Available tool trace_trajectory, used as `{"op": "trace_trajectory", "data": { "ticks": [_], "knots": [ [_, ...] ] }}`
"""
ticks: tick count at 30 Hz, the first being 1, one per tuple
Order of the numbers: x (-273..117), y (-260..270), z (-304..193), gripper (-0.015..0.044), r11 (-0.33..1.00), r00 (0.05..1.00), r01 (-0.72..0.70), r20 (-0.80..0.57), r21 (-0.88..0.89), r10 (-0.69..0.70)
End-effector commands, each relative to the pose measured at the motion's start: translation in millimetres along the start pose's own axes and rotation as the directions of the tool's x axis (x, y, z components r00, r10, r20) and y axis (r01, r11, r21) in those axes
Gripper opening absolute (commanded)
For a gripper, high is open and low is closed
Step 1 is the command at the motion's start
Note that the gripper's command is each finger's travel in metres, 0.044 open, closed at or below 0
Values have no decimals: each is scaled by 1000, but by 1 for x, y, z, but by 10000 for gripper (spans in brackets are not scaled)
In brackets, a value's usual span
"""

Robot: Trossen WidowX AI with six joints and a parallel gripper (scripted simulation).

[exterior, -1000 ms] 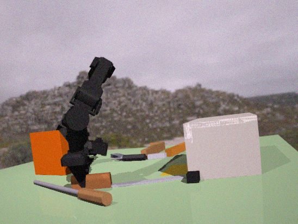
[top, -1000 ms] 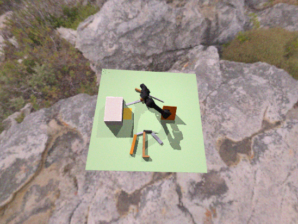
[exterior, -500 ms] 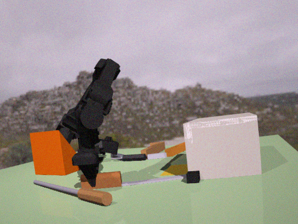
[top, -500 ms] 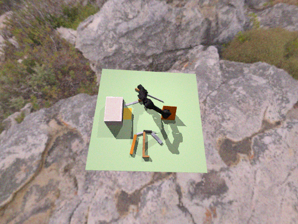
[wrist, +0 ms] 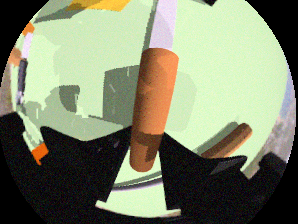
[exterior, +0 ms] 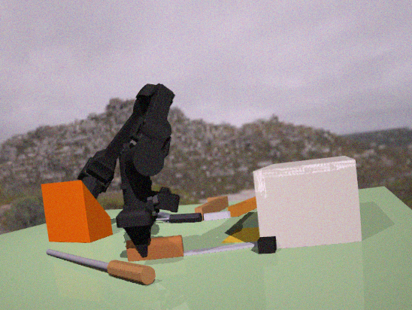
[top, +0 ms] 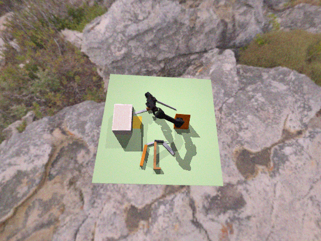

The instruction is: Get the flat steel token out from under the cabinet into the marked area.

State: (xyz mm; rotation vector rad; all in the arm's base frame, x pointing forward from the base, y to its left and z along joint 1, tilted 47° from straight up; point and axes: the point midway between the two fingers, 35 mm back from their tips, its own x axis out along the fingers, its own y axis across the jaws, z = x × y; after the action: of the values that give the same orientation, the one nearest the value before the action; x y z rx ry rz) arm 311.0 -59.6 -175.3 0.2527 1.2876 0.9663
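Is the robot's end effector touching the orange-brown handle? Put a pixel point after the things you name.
Touching. In the wrist view, the dark fingers of the end effector (exterior: 144,253) (wrist: 145,150) close on both sides of the orange-brown handle (exterior: 165,247) (wrist: 156,100).

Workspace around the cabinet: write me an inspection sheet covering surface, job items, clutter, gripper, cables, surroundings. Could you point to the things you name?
Surface: green table top (top: 187,93) (exterior: 319,278); no damage seen.
Job items: pale cabinet (top: 122,117) (exterior: 308,207); yellow marked area (top: 137,122) (exterior: 244,235) partly shadowed; steel token not visible.
Gripper: closed on the orange handle (exterior: 165,247) (wrist: 157,90) of a grey-shafted tool.
Clutter: loose orange-handled rod (exterior: 131,272) beside the gripper (exterior: 144,252) (wrist: 142,150); more tools (top: 155,155) across the table.
Cables: nothing seen.
Surroundings: rocks (top: 176,32) and scrub (top: 32,61).
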Motion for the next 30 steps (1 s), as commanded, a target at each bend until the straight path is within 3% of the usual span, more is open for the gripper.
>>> {"op": "trace_trajectory", "data": {
  "ticks": [1,30],
  "knots": [
    [0,0,12,0,1000,1000,1,4,-4,-1],
    [0,0,60,0,1000,1000,0,5,-5,0]
  ]
}}
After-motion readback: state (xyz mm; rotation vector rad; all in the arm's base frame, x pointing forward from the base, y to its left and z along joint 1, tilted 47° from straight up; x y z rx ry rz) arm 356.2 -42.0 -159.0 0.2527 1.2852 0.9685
